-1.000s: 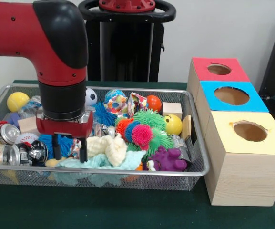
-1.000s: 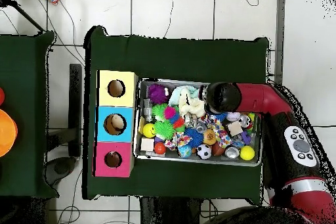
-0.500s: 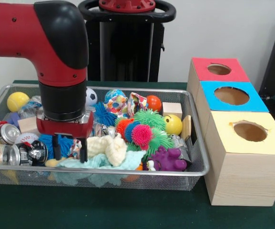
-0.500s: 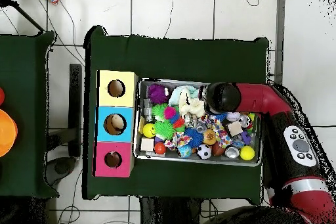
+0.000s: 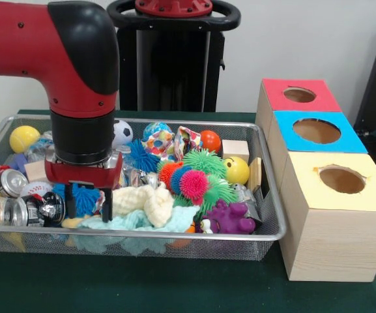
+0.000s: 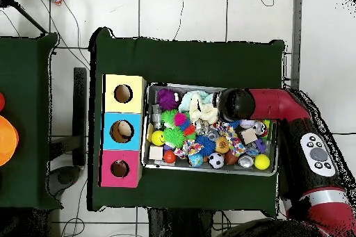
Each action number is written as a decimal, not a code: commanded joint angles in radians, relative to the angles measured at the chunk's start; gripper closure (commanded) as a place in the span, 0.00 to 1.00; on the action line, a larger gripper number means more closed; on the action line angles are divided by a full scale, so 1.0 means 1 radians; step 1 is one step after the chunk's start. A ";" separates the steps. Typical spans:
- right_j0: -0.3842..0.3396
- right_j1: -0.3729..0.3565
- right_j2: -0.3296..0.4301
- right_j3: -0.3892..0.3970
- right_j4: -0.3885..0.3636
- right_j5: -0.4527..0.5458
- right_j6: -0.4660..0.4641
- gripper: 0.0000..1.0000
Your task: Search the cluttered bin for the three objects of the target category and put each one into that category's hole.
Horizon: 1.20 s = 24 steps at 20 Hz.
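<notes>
- Nearest the camera in the front view, the mesh bin (image 5: 142, 242) sits on the green counter (image 5: 174, 290), with pale cloths (image 5: 145, 208) heaped against its front wall.
- The gripper (image 5: 88, 203) is down in the bin's left part, its two dark fingers (image 5: 107, 205) standing apart on either side of a blue spiky ball (image 5: 83, 196); whether they press it I cannot tell.
- Step in hand, as I judge it: moving the open gripper among the things, with no grasp on that ball.
- The target category is not shown; if it is spiky balls, the others, a pink one (image 5: 193, 184) and a green one (image 5: 205, 161), lie right of the gripper, mid-bin.
- The next move calls for a firm squeeze, then a straight lift clear of the cloths and cans (image 5: 4, 210).
- Beyond, right of the bin, stand the yellow (image 5: 341, 180), blue (image 5: 317, 131) and red holes (image 5: 299, 95).
</notes>
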<state>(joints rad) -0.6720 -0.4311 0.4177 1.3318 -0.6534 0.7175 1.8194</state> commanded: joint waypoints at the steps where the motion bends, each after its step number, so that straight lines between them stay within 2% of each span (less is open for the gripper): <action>1: 0.016 0.091 0.043 0.005 -0.074 0.015 -0.244 0.00; 5: 0.022 0.110 0.043 0.020 -0.076 0.004 -0.217 0.00; 16: 0.009 0.146 0.068 0.037 -0.061 -0.013 -0.228 0.00; 24: -0.011 0.135 0.092 0.070 -0.073 -0.098 -0.222 0.00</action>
<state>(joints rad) -0.6677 -0.3762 0.4200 1.3317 -0.6739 0.7026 1.8194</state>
